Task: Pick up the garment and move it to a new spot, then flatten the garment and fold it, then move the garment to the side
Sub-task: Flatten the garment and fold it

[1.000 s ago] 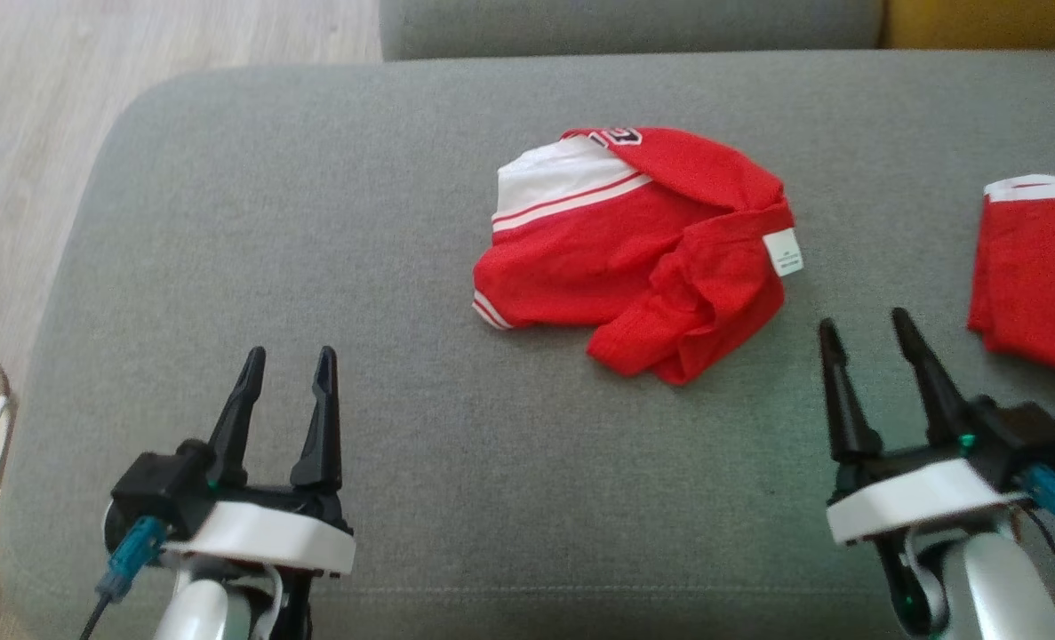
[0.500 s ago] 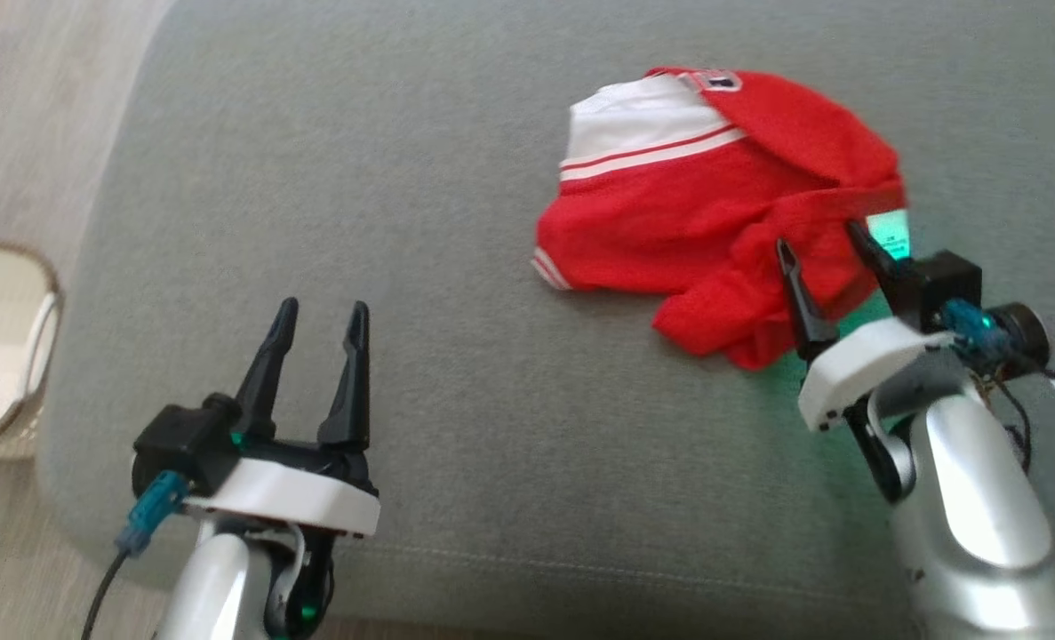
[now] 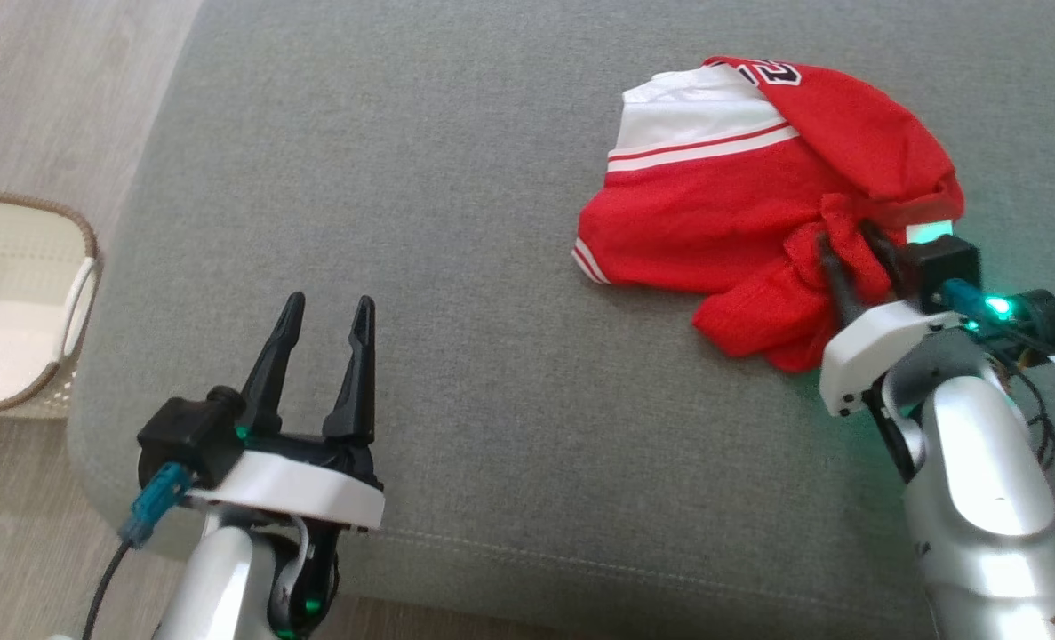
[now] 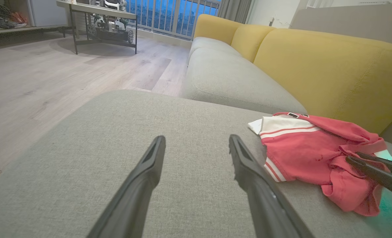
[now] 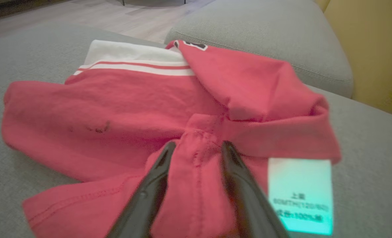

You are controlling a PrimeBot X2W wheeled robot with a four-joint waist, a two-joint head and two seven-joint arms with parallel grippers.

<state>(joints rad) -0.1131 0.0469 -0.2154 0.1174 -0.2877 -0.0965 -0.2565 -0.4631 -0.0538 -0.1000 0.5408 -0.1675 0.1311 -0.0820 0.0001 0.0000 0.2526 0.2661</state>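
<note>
Garment (image 3: 714, 213), crumpled on the grey cushion (image 3: 420, 178): soft, light, floppy (bound to sag). Right gripper (image 3: 845, 236) jaws pinch a bunched ridge by its label (image 5: 300, 195); left gripper (image 3: 331, 302) jaws spread, empty; hem corners look better holds

Bare grey cushion (image 3: 456, 267) left of the garment (image 3: 714, 222) (basket (image 3: 11, 293) beyond the edge).

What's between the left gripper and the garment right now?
Nothing but bare grey cushion lies between the left gripper and the garment, as the head view shows; the left wrist view agrees.
</note>
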